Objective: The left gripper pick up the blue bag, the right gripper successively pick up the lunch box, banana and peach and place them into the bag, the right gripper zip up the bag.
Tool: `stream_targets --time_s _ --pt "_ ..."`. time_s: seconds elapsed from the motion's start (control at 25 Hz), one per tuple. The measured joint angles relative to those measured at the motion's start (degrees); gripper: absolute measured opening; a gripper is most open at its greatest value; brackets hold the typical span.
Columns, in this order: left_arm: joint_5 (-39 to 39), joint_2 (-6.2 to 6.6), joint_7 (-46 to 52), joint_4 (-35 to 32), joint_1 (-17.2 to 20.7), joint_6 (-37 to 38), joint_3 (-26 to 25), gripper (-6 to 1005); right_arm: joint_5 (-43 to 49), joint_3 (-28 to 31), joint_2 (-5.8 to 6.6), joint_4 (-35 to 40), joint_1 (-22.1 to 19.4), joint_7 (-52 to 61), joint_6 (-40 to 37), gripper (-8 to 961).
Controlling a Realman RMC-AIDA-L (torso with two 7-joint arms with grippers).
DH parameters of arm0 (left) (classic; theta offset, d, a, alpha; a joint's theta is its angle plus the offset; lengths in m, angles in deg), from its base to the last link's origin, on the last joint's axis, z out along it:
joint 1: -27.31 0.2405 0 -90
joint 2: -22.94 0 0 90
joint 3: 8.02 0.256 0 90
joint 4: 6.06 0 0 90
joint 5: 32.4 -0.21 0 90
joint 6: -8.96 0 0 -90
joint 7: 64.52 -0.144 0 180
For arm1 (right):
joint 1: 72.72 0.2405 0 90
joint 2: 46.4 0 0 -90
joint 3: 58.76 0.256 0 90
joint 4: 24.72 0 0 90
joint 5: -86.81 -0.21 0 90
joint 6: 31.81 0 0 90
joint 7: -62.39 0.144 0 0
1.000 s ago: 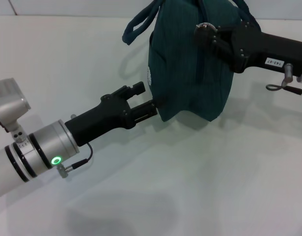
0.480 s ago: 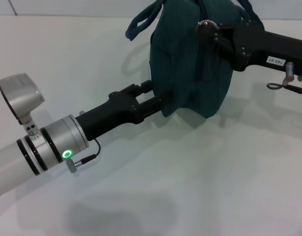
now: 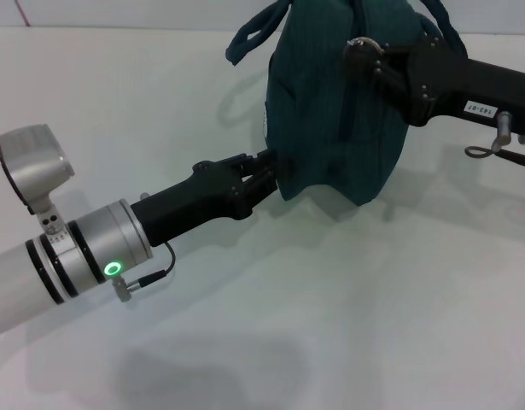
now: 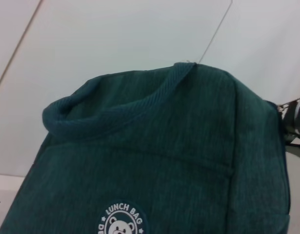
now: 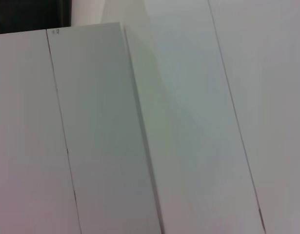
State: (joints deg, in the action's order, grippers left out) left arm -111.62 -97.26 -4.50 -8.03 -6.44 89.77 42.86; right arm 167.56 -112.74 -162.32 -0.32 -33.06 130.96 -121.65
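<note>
A dark teal blue bag [image 3: 335,111] of finely ribbed fabric sits on a plain white bench [image 3: 330,325]. Its round logo [image 4: 121,222] is printed in white. The left hand [image 3: 264,173] is black, on a silver cuff [image 3: 100,252] with a glowing green ring. The right hand [image 3: 364,60] is black, bearing a small white label [image 3: 475,108].

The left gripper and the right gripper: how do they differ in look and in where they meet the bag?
The left gripper sits on a silver cuff with a green light; the right gripper has a black wrist with a white label. The left one reaches the blue bag low at its side; the right one is at its upper part. Both are black and touch the bag.
</note>
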Motion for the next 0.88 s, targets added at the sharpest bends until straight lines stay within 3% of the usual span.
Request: stream_targets --time_s 0.08,0.32,0.52,0.88 --pt "0.0 0.01 -0.2 0.0 0.2 0.4 0.0 337 0.0 0.0 0.00 0.0 0.0 -0.1 0.0 27" --pt "0.0 0.02 -1.2 0.0 0.5 0.4 0.0 284 0.0 0.2 0.00 -0.1 0.4 -0.3 0.0 28" --pt "0.4 -0.48 -4.8 0.6 0.8 0.5 -0.2 486 0.0 0.2 0.00 -0.1 0.5 -0.3 0.1 28" --pt "5.6 -0.56 -11.9 4.4 0.2 -1.4 -0.4 670 -0.7 -0.4 -0.23 -1.2 1.3 -0.3 -0.3 30"
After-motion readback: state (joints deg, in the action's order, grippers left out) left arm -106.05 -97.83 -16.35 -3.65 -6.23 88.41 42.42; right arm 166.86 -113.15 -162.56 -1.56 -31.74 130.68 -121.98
